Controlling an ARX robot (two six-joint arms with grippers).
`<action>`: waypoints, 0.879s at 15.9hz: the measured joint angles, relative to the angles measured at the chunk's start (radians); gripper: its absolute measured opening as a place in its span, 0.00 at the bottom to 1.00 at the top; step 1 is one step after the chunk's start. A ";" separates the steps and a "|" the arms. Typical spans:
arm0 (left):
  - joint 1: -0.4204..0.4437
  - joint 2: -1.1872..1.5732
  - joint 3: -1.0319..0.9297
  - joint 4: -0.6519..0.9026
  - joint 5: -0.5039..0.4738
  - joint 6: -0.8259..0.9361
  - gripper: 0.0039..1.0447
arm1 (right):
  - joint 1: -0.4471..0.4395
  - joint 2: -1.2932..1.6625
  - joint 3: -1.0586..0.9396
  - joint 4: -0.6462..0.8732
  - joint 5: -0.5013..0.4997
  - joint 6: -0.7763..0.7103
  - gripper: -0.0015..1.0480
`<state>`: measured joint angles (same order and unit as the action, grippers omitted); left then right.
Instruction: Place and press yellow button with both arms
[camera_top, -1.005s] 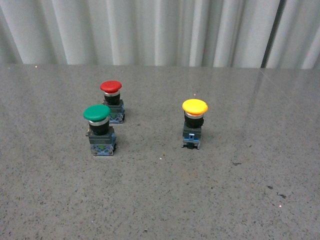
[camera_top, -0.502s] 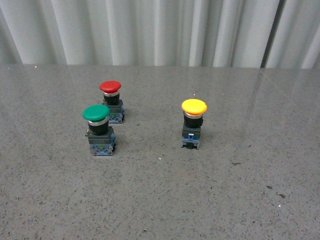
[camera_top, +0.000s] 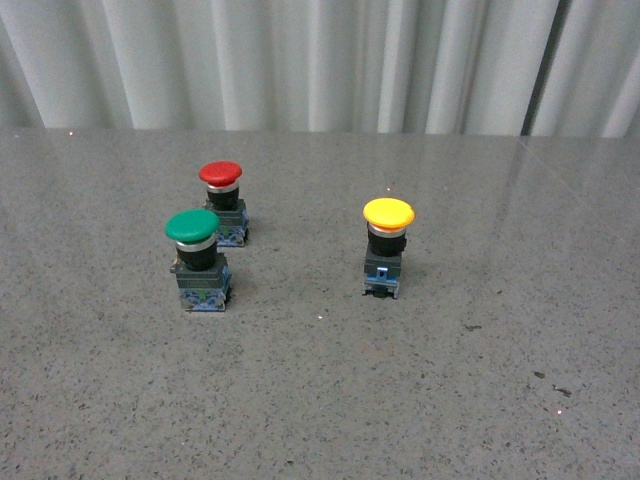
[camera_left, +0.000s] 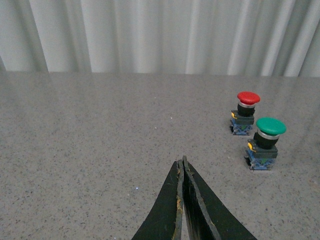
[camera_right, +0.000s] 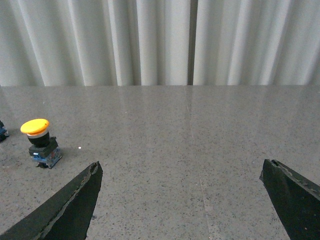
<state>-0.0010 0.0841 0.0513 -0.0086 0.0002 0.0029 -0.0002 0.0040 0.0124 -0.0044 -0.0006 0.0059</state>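
The left gripper (camera_left: 182, 161) had thin, flat, black fingers (camera_left: 165, 215) tapering to points, with pale scuffed edges. The right gripper (camera_right: 181, 167) had black wedge-shaped fingers (camera_right: 65, 215) with rough, greyish worn edges

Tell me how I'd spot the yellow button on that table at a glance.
On the grey speckled table, the green button and the red button stand close together on the left. The yellow button stands alone to their right, upright, the only one with a yellow cap.
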 joint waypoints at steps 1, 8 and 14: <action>0.000 -0.011 -0.004 -0.006 0.000 0.000 0.01 | 0.000 0.000 0.000 0.000 0.000 0.000 0.94; 0.000 -0.047 -0.006 0.006 0.000 0.000 0.01 | 0.000 0.000 0.000 0.001 0.000 0.000 0.94; 0.000 -0.074 -0.037 0.004 0.000 0.000 0.01 | 0.000 0.000 0.000 0.000 0.000 0.000 0.94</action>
<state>-0.0010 0.0101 0.0143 -0.0048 0.0002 0.0029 -0.0002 0.0040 0.0124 -0.0048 -0.0006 0.0059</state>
